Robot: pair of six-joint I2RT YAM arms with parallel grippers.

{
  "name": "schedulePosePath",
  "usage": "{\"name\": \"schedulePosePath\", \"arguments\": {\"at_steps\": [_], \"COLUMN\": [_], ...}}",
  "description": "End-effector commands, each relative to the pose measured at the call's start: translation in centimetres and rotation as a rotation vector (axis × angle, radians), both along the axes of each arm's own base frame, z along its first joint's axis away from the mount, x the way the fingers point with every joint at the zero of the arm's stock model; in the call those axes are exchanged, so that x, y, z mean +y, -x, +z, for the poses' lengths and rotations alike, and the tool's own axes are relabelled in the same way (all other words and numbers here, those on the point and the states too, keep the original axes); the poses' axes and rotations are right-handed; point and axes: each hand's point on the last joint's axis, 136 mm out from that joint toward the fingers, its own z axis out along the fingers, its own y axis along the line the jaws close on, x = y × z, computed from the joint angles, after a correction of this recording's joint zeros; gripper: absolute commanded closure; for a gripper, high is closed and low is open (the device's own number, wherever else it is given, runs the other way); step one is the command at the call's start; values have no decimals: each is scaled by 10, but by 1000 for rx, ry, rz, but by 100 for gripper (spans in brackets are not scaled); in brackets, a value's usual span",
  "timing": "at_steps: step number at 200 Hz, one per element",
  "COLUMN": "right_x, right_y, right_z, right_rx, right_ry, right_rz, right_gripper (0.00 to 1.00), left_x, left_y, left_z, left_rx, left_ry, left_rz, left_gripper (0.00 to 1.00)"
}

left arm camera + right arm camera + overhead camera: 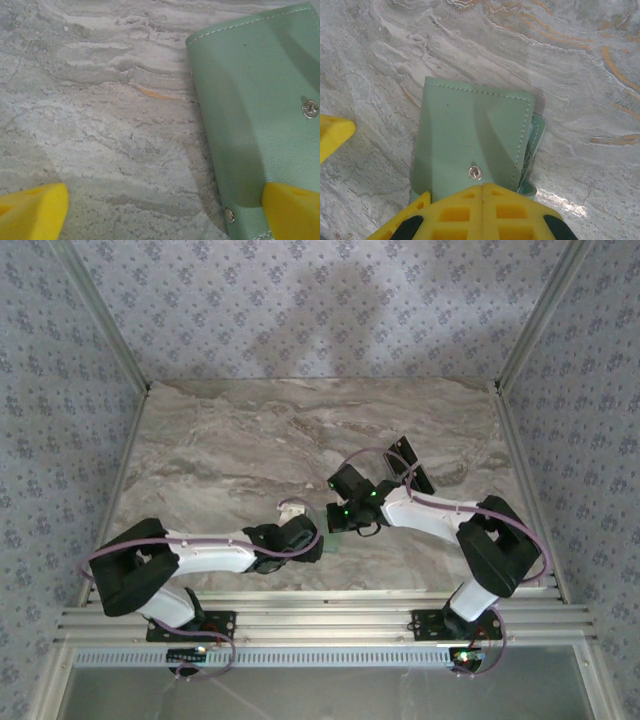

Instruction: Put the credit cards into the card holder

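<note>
The card holder (465, 135) lies flat on the marble-patterned bench (580, 60) in the right wrist view. Its stitched green flap faces up, with a metal snap (475, 173) near the close edge. A second green layer peeks out along its right side. The right gripper (483, 196) is nearly closed, its two yellow fingers pressed together. Their tips overlap the holder's near edge just beside the snap; whether they press on it I cannot tell. Another yellow fingertip (334, 134) pokes in at the left, apart from the holder.

From the left wrist, the holder (250, 110) takes up the right side, slightly tilted. The left gripper (160, 212) stands wide open and holds nothing. One fingertip is over bare bench at lower left; the other covers the holder's near corner, beside a small rivet (229, 215).

From above, the two wrists meet over the near middle of the bench. The credit cards (410, 464) lie fanned as black rectangles beyond the right arm, a purple cable (372, 452) looping in front of them. Their number I cannot tell.
</note>
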Motion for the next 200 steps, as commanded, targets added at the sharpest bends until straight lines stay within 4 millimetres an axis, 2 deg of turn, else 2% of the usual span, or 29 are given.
{"name": "schedulePosePath", "arguments": {"at_steps": [1,52,141,200], "right_x": [1,4,13,19], "right_y": [-4,-4,-4,-7], "right_z": [13,20,-1,-5], "right_rx": [-20,-27,6,9], "right_ry": [-27,-43,-6,-3], "right_rz": [-25,-16,8,13], "right_gripper": [100,100,100,100], "left_x": [-7,-3,-3,-3], "left_y": [21,26,25,25], "left_z": [-13,-17,-23,-23], "left_rx": [93,109,111,113], "left_ry": [20,9,10,13], "left_rz": [-95,-111,-101,-101], "left_gripper": [1,1,1,1]}}
